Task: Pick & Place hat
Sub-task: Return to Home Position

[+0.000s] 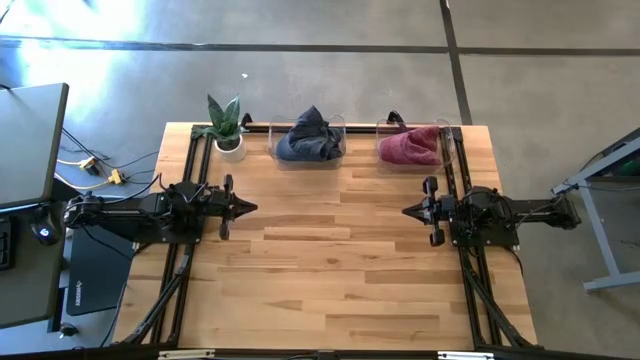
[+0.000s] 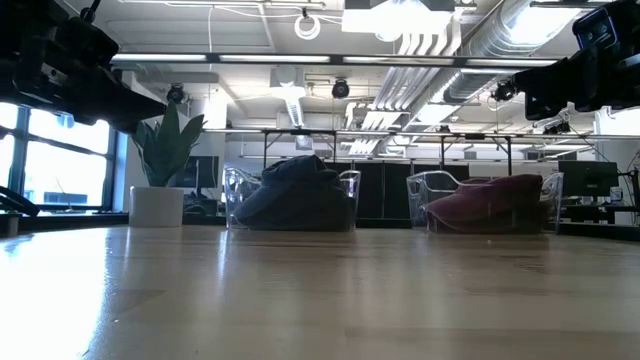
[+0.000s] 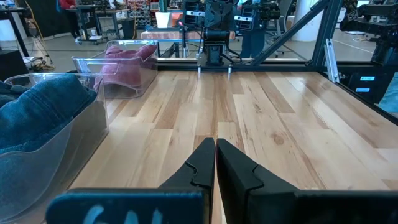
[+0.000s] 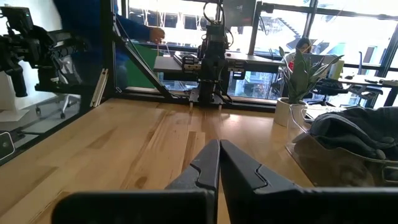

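Note:
A dark blue hat (image 1: 308, 138) lies bunched inside a clear plastic bin (image 1: 336, 150) at the table's far edge; the low view shows this blue hat (image 2: 292, 190) filling its bin. A maroon hat (image 1: 412, 146) sits in a second clear bin (image 1: 447, 140) to its right, also seen as the maroon hat (image 2: 487, 198) in the low view. My left gripper (image 1: 250, 208) hovers shut over the table's left side, pointing right. My right gripper (image 1: 408, 211) hovers shut over the right side, pointing left. Both are well clear of the bins.
A potted plant (image 1: 226, 128) in a white pot stands at the far left corner beside the blue hat's bin. Bare wooden tabletop (image 1: 330, 260) stretches between the two arms and toward the near edge. Black rails run along both sides of the table.

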